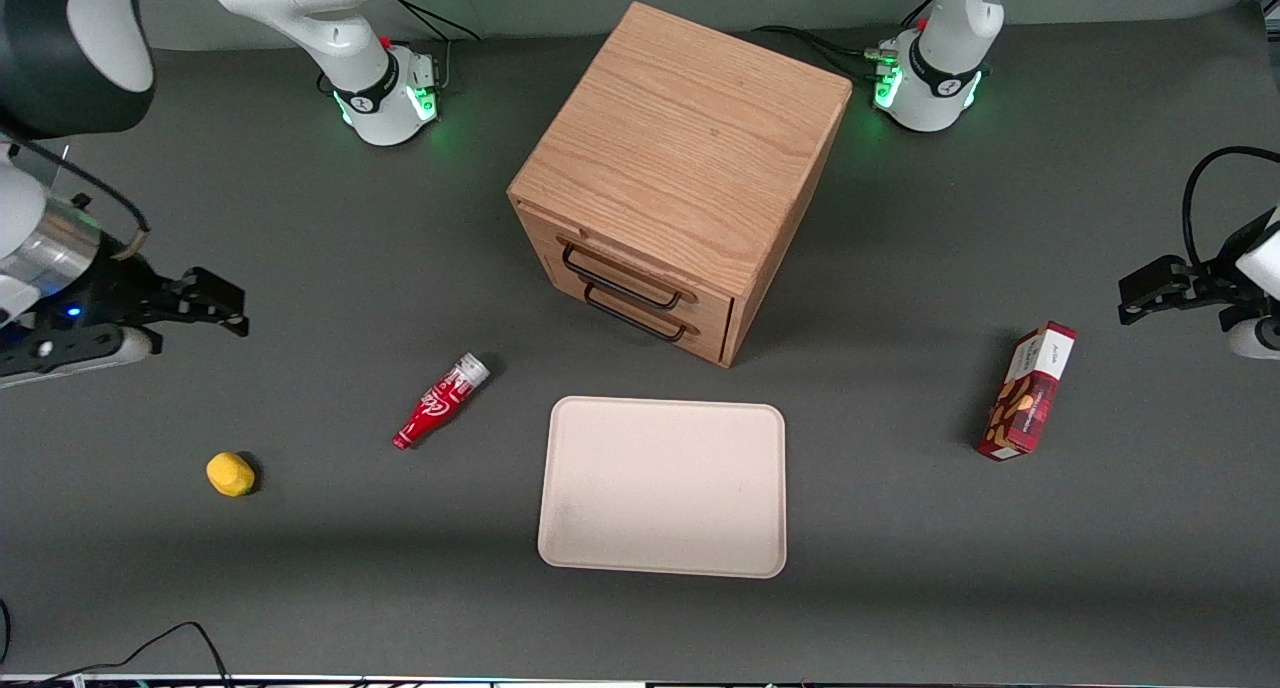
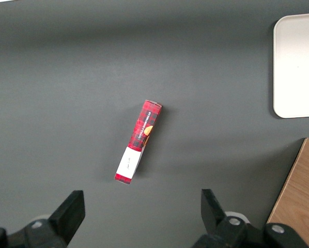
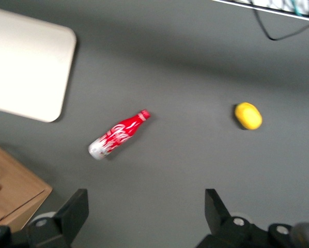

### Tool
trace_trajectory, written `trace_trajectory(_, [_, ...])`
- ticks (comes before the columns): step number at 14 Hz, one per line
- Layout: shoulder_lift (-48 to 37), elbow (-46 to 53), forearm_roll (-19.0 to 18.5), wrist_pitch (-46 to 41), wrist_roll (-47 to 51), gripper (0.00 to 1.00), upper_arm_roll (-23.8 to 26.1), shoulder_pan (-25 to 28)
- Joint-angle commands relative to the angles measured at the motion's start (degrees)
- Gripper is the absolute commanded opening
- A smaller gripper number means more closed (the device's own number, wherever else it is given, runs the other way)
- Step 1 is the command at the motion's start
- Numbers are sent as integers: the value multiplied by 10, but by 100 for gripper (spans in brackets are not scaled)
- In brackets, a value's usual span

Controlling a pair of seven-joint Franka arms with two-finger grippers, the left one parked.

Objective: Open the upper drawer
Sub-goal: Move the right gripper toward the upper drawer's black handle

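above the dark grey tabletop at the working arm's end, the black two-finger pincer hangs spread and empty, well apart from the light oak upper drawer, which sits shut. reaching has begun; next it must close on the long black wire handle.

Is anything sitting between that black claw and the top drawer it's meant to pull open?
Nothing visible blocks it. The tool, fingers open, hangs toward the working arm's end of the table, with bare table between it and the upper drawer. The red bottle lies nearer the front camera than that path. The drawer front looks closed.
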Motion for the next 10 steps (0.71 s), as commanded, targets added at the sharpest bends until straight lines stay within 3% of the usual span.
trace_trajectory(1, [16,34,-8,-29,-17,100,44,3])
trace_trajectory(4, [32,36,-23,-30,-20,100,125,5])
trace_trajectory(6, [59,61,-37,-30,-71,100,172,12])
trace_trajectory(10, [119,105,-35,-29,-133,100,216,33])
